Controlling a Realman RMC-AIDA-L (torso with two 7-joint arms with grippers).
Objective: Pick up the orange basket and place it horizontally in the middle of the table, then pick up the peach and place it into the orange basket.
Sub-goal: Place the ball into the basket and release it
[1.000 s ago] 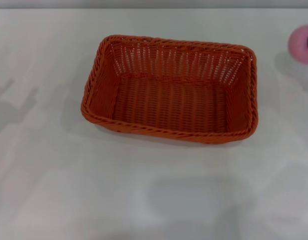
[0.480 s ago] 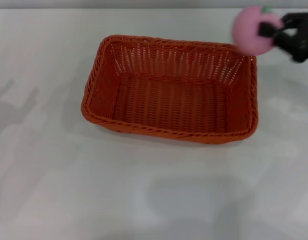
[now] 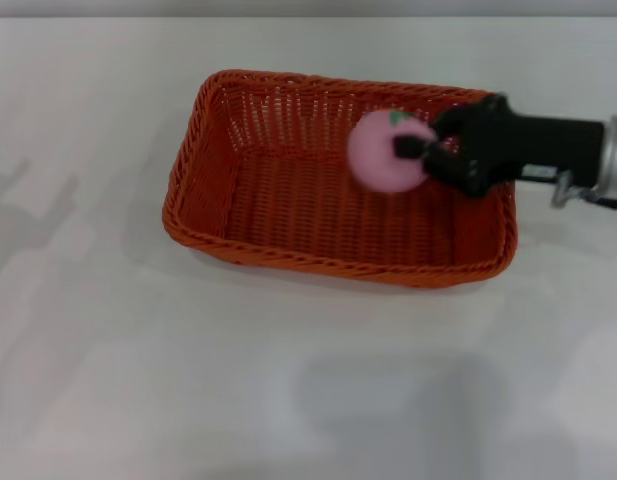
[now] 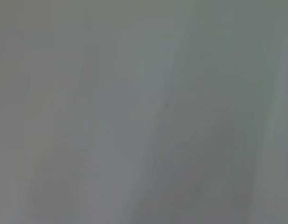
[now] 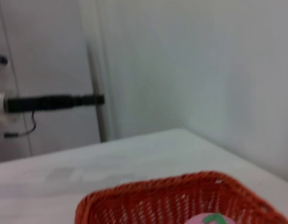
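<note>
The orange basket [image 3: 338, 180] lies lengthwise across the middle of the white table [image 3: 288, 380], its long side facing me. My right gripper [image 3: 413, 150] reaches in from the right, shut on the pink peach [image 3: 384, 152], and holds it above the right half of the basket's inside. The peach's green leaf mark points up. In the right wrist view the basket's rim [image 5: 158, 193] fills the lower edge, with the top of the peach [image 5: 210, 219] just showing. My left gripper is out of view; its wrist view shows only a blank grey surface.
A dark rod-like arm [image 5: 55, 101] shows at the left of the right wrist view, past the table's far end. White wall panels stand behind the table.
My right gripper has carried the peach from the table's far right edge leftward, past the basket's far right corner, to a spot over the basket's inside. The basket has stayed put.
</note>
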